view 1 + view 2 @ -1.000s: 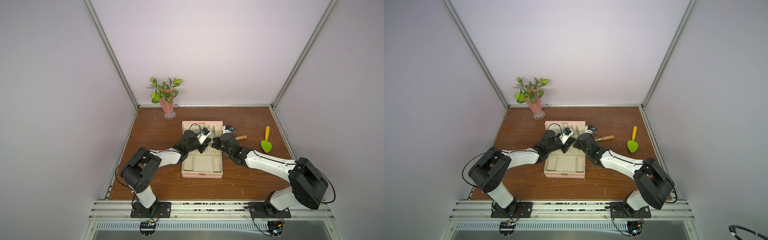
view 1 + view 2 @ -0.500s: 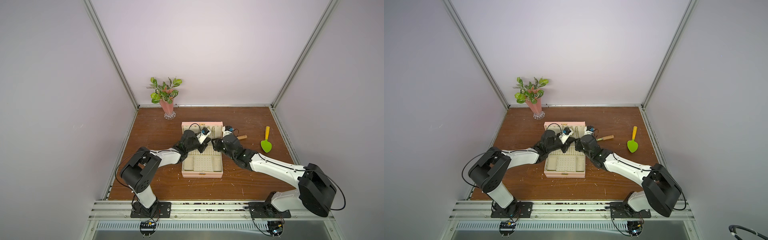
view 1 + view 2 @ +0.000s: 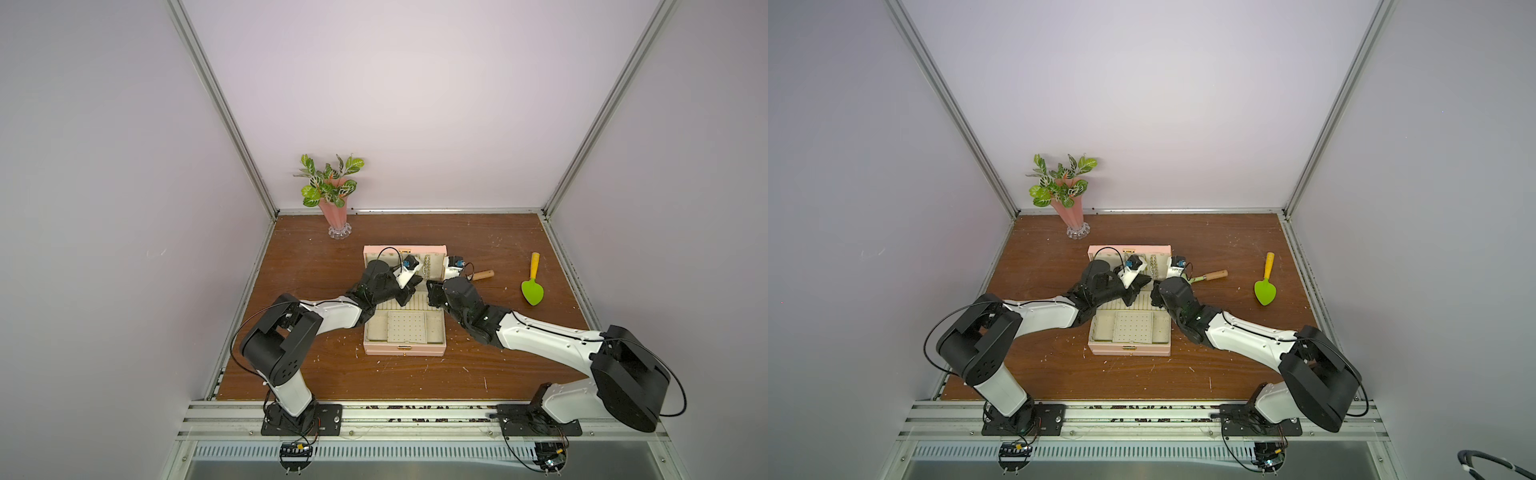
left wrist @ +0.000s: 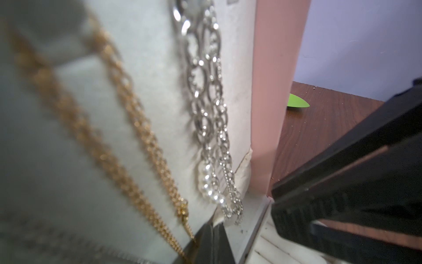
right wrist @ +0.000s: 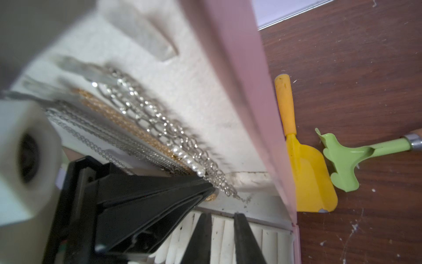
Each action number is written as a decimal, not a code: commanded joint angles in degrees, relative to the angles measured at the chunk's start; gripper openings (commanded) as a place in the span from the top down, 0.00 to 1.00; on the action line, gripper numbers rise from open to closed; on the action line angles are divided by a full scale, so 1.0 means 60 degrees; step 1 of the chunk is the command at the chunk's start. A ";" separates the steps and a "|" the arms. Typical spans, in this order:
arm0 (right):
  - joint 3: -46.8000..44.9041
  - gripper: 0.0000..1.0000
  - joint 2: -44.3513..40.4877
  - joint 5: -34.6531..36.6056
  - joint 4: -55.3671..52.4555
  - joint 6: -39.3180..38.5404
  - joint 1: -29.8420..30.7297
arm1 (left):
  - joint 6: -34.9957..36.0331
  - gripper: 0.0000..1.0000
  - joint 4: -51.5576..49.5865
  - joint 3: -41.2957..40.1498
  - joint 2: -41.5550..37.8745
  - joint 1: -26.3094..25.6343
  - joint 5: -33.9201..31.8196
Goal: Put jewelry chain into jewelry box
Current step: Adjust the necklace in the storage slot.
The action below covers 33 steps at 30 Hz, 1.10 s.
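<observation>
Nearest me, the jewelry box (image 3: 405,348) lay open, its dotted pad (image 3: 407,328) bare at the front. Just behind the pad, over the box's ring-roll rows (image 5: 271,244), the right gripper (image 5: 221,219) hung with its jaws a small way apart and nothing between them. Further in, at the foot of the box's upright lid (image 4: 274,80), the left gripper (image 4: 212,233) was pinched fully closed, its tip right by the lower ends of the chains. Whether it nipped a link there I could not tell. On the lid's cream lining the jewelry chain (image 4: 205,123) hung down, chunky and silvery, with a thinner gold chain (image 4: 141,128) beside it, further from the lid's right edge. Off to the right of the box lay a green trowel (image 3: 532,291), and past its far left corner stood a pink vase (image 3: 334,212).

To my eye the chain was already inside the box, but the step in hand looked like working at its lower end with the right gripper. The next move would call for the right jaws to close, with the left kept shut and still. Both arms would then need to stay steady by the lid, since the dangling links sat close enough to the fingertips to snag.
</observation>
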 commanded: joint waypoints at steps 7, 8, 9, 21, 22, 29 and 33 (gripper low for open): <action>0.0223 0.81 0.0454 0.0637 0.0684 -0.0273 0.0030 | 0.0073 0.99 0.1096 0.0133 -0.0268 -0.0022 0.0454; 0.0236 0.81 0.0508 0.0612 0.0706 -0.0298 0.0024 | 0.0072 0.99 0.1102 0.0133 -0.0274 -0.0027 0.0462; 0.0239 0.81 0.0545 0.0600 0.0714 -0.0294 0.0025 | 0.0070 0.99 0.1103 0.0133 -0.0272 -0.0020 0.0448; 0.0478 0.77 0.0955 0.0504 0.0811 -0.0425 -0.0007 | 0.0055 0.99 0.1103 0.0111 -0.0275 -0.0028 0.0489; 0.0506 0.77 0.0979 0.0513 0.0811 -0.0420 -0.0001 | 0.0050 0.99 0.1118 0.0114 -0.0275 -0.0024 0.0490; 0.0586 0.87 0.1130 0.0574 0.0840 -0.0375 -0.0113 | 0.0039 0.99 0.1151 0.0088 -0.0287 -0.0030 0.0497; 0.0541 0.99 0.1079 0.0566 0.0828 -0.0375 -0.0158 | 0.0010 0.99 0.1179 0.0074 -0.0282 -0.0025 0.0438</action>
